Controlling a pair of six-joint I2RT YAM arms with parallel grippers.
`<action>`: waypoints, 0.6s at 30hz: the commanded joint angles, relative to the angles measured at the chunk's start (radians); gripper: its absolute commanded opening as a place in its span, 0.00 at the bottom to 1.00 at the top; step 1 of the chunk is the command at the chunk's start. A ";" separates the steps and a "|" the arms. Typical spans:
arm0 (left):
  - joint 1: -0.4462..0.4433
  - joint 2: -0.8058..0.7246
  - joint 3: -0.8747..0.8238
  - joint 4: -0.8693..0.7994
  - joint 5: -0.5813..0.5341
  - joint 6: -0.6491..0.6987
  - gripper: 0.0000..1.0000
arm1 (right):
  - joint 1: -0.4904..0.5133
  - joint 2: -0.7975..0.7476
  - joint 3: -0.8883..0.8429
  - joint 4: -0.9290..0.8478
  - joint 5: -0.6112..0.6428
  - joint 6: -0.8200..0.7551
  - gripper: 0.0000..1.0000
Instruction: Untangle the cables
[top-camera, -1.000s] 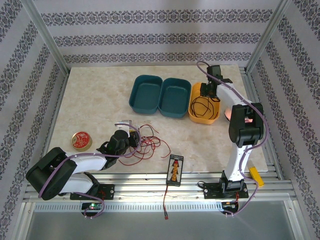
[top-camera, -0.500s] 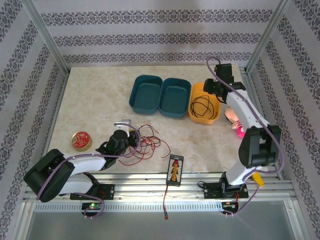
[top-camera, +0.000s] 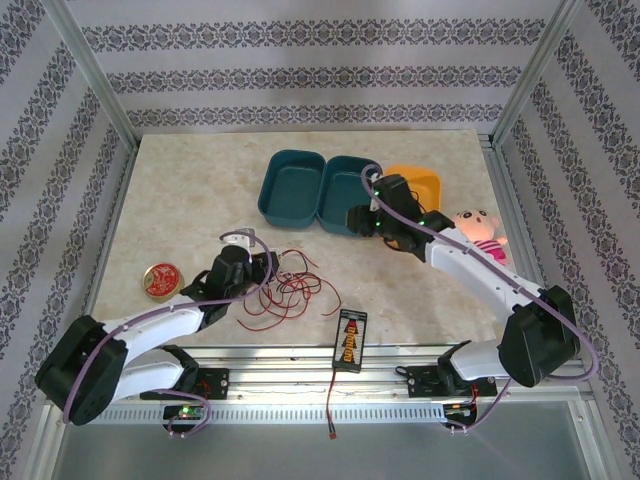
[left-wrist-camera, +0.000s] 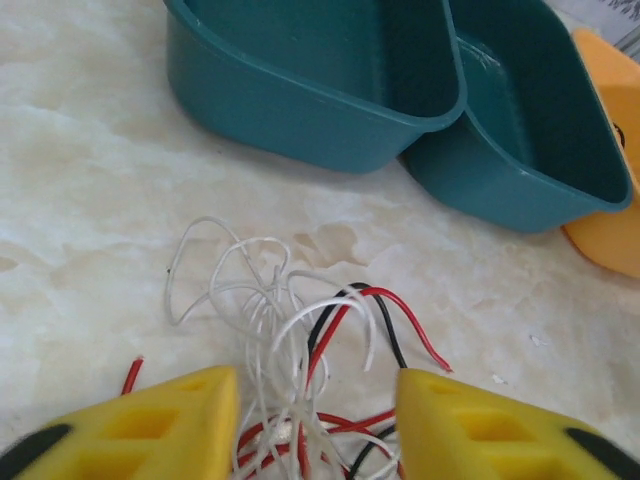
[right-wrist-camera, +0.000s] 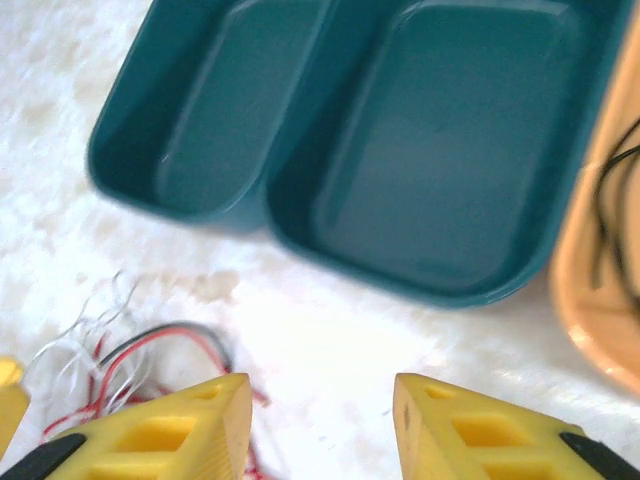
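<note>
The tangle (top-camera: 287, 291) of cables lies on the table (top-camera: 180, 190) near its front edge, just right of the left gripper (top-camera: 262, 268). That gripper's fingers stand apart, not clamped; loose loops of the white cable (left-wrist-camera: 262, 300) run up between them, with the red cable (left-wrist-camera: 410, 325) and a black strand (left-wrist-camera: 330, 310) arcing just beyond. The right gripper (right-wrist-camera: 315, 395) hovers over bare table between the tangle and the 2 teal trays (top-camera: 292, 188), its fingers apart with nothing between them. A black cable (right-wrist-camera: 600, 230) lies in the yellow tray (top-camera: 422, 180) beside the teal ones. A toy (top-camera: 478, 228), a tin (top-camera: 162, 281) and a device (top-camera: 349, 340) sit well apart.
</note>
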 joint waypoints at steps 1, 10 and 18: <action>0.021 -0.042 0.087 -0.302 0.034 -0.061 0.54 | 0.051 -0.006 -0.025 -0.053 0.025 0.131 0.40; 0.037 -0.048 0.126 -0.466 0.101 -0.120 0.68 | 0.171 0.086 -0.061 -0.037 -0.129 0.330 0.36; 0.040 -0.021 0.102 -0.401 0.158 -0.139 0.65 | 0.212 0.203 -0.053 0.001 -0.233 0.430 0.39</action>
